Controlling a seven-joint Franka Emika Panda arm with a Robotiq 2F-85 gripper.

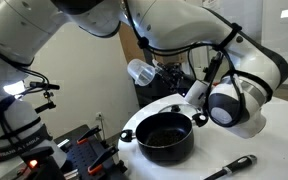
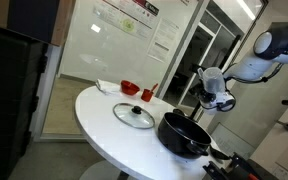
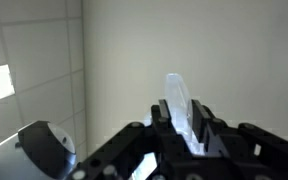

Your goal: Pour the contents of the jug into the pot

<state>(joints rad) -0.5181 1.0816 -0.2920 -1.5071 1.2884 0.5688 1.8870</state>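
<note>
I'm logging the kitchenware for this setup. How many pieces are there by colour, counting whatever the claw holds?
Red: 2 (bowl, cup)
Black: 2 (pot, black-handled utensil)
See-through: 2 (lid on the table, jug in the claw)
Total: 6

pot point(image 2: 179, 143) 1 | jug point(image 1: 141, 71) 1 | glass lid point(image 2: 134, 115) 1 | red bowl point(image 2: 130, 87) 1 | red cup point(image 2: 147, 94) 1 | black-handled utensil 1
</note>
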